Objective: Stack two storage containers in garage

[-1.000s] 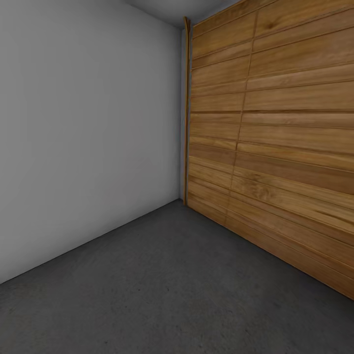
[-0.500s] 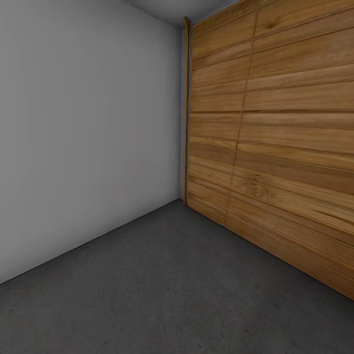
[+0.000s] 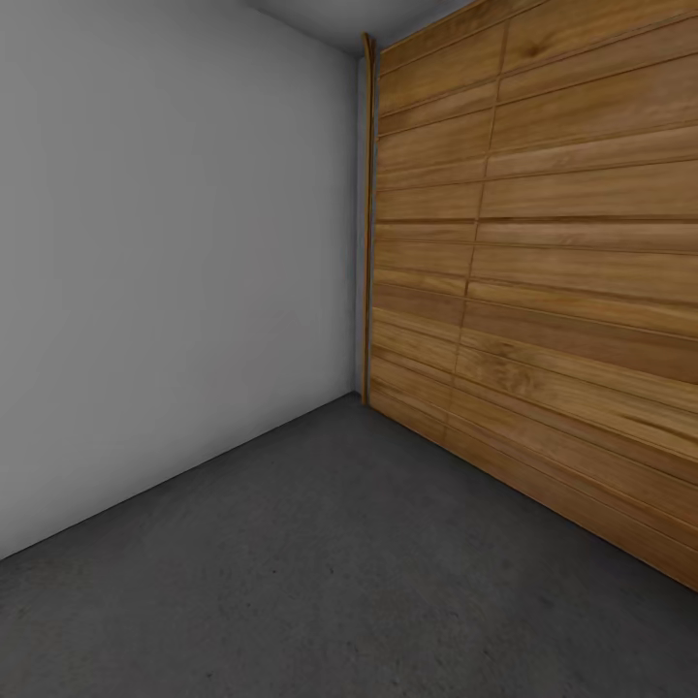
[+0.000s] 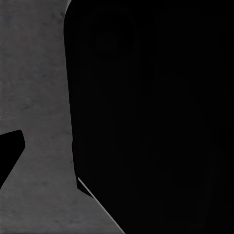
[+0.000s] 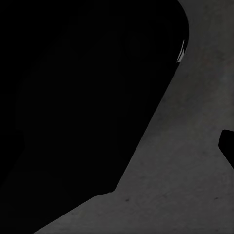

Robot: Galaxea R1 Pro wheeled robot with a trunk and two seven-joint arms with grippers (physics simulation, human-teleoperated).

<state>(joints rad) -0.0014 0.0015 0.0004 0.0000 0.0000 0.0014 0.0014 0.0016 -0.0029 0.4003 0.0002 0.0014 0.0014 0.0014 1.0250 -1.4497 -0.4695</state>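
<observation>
We face the garage corner: grey wall (image 3: 174, 271), plank door (image 3: 543, 271), dark floor (image 3: 330, 572). Our wrist views show floor beside black shapes. We cannot tell either gripper's state.

The head view looks into a corner of the garage. The floor (image 3: 320, 572) is dark grey and bare right up to the corner, so there is lots of open room low down. A plain grey-white wall (image 3: 174, 271) blocks the left side. A wide door of brown wood planks (image 3: 543, 271) blocks the right side. The two meet at the far corner. In both wrist views, a big black robot part (image 4: 156, 117) sits close to the camera, over grey floor.
</observation>
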